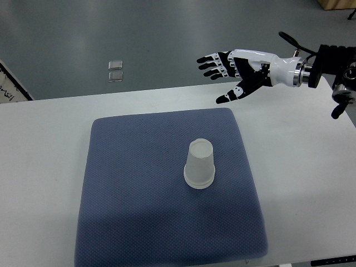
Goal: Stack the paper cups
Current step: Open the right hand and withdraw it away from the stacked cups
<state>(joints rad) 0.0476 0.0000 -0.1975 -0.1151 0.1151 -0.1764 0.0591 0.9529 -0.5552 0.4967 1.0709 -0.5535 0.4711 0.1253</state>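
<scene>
Down and to the left of my robot hand, on the blue-grey mat that covers the middle of the white tabletop, I see the paper cups. They read as a translucent white stack turned upside down, base up and the wider rim resting on the mat; a doubled edge at the rim suggests more than one cup nested, though I cannot count them. The stack stands upright, well apart from the robot hand. Further right, the right robot hand hangs above the tabletop's far edge, fingers spread and extended leftward, holding nothing.
</scene>
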